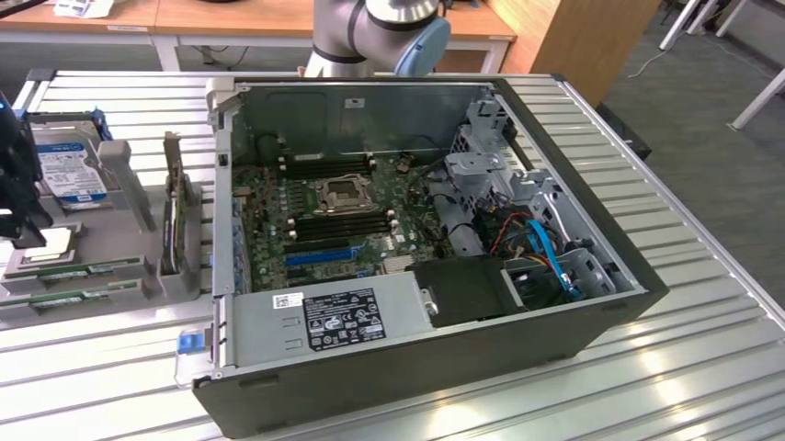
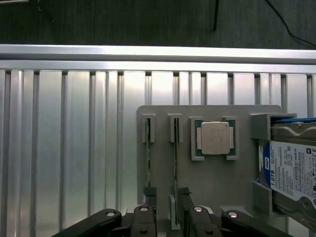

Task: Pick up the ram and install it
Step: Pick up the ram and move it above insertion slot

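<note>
We're at the pick-up step. Our tool (image 2: 166, 193) hangs open over the grey holder (image 2: 212, 177), straddling the ram (image 2: 175, 158), which stands on edge in its slot. We judge a clean grip calls for squaring onto that thin board.

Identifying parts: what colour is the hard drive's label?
Blue and white; the hard drive label shows best in the wrist view.

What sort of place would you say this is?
Probably a robotics lab: an opened computer case on a slatted aluminium table, a grey fixture of loose parts, and a robot arm behind.
</note>
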Controlling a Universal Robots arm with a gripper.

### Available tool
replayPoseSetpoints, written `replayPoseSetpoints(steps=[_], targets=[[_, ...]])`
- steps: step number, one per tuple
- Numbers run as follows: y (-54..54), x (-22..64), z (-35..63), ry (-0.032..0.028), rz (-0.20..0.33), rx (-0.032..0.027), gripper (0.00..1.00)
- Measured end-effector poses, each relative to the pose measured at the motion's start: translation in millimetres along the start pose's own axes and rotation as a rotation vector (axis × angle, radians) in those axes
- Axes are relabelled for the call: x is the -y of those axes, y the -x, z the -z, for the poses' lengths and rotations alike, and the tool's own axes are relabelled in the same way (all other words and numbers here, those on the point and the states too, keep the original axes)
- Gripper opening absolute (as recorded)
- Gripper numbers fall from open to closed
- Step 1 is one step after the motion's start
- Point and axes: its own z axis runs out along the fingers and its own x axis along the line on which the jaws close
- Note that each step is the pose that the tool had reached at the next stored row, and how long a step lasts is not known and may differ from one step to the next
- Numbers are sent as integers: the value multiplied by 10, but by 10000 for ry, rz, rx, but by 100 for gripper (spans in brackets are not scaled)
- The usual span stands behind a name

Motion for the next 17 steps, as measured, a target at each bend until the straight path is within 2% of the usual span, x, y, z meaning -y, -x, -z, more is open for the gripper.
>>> replayPoseSetpoints(steps=[9, 17], targets=[[-6, 6, -123, -2, 0, 2, 31], [-6, 6, -127, -1, 0, 1, 31]])
